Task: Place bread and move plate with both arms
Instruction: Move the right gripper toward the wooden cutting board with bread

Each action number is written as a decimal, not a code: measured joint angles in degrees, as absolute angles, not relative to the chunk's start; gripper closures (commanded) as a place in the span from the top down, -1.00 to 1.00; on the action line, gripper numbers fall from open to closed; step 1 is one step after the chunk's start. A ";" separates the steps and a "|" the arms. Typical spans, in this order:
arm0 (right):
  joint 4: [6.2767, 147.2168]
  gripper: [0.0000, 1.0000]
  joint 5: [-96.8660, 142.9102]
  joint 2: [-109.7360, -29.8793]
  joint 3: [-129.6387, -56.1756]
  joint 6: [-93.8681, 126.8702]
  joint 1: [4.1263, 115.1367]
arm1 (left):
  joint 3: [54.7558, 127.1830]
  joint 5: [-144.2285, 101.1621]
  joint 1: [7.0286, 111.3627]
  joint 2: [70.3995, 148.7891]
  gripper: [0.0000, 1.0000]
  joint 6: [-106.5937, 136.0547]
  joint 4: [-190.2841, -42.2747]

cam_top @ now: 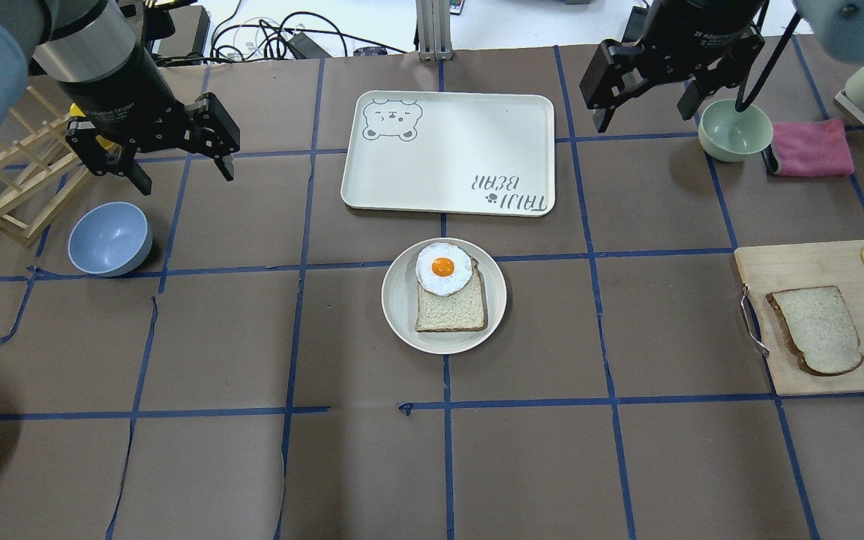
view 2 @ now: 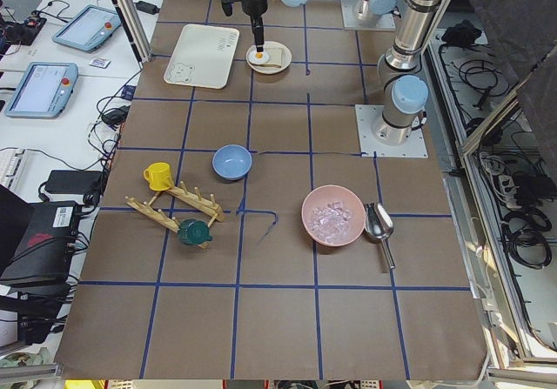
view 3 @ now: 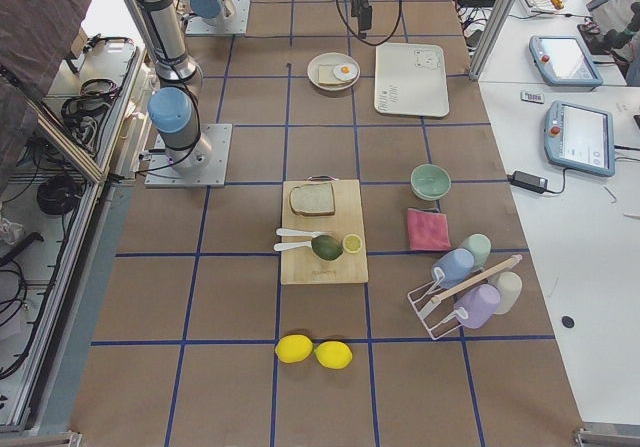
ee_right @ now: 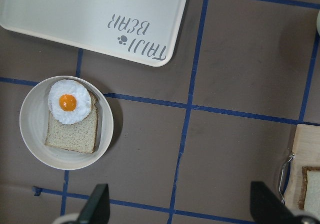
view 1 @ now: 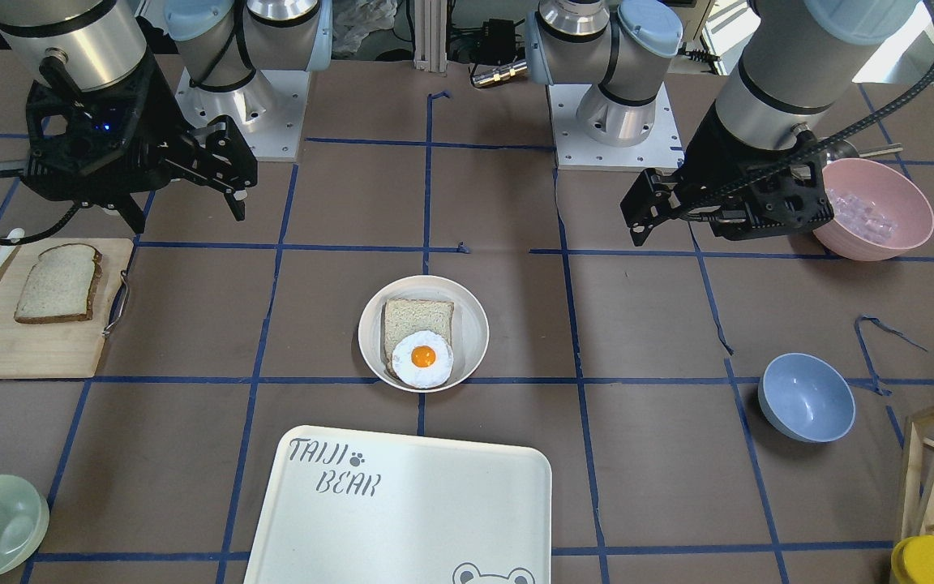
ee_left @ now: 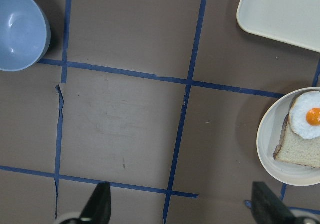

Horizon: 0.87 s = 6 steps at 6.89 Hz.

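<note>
The bread (cam_top: pixel 814 330), domed with a dark brown crust, lies on a wooden cutting board (cam_top: pixel 799 262) at the table's right; it also shows in the front view (view 1: pixel 57 284). The plate (cam_top: pixel 402 315) sits mid-table and holds a paler square slice (cam_top: pixel 451 307) with a fried egg (cam_top: pixel 443 268) on top. My left gripper (cam_top: pixel 186 178) hangs open and empty above the table, left of the plate and near the blue bowl. My right gripper (cam_top: pixel 646 116) hangs open and empty at the far right, beside the green bowl. The wrist views show both sets of fingers wide apart.
The "TAIJI BEAR" tray (cam_top: pixel 447 150) lies just beyond the plate. A blue bowl (cam_top: pixel 109 238) and a wooden rack (cam_top: pixel 12 187) are on the left. A green bowl (cam_top: pixel 734 130) and a pink cloth (cam_top: pixel 811 148) are far right. A pink bowl (view 1: pixel 880 207) stands near the left arm.
</note>
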State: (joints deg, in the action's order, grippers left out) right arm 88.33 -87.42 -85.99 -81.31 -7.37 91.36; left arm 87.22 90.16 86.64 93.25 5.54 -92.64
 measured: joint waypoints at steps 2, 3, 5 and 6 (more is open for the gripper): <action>88.11 1.00 -88.28 -86.31 -81.30 -7.36 91.32 | 87.29 90.23 86.61 93.37 1.00 5.42 -92.66; 88.11 1.00 -89.09 -86.47 -81.31 -7.29 91.29 | 87.31 90.28 86.58 93.38 1.00 5.38 -92.67; 88.28 1.00 -89.68 -86.53 -81.52 -7.48 91.14 | 87.29 90.34 86.37 93.26 1.00 5.24 -92.70; 88.59 1.00 -89.91 -86.52 -81.62 -7.95 90.78 | 87.28 90.37 86.28 93.23 1.00 4.80 -92.74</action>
State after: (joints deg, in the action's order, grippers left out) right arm 88.59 -89.91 -86.52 -81.62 -7.95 90.78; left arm 87.28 90.37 86.28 93.23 4.80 -92.74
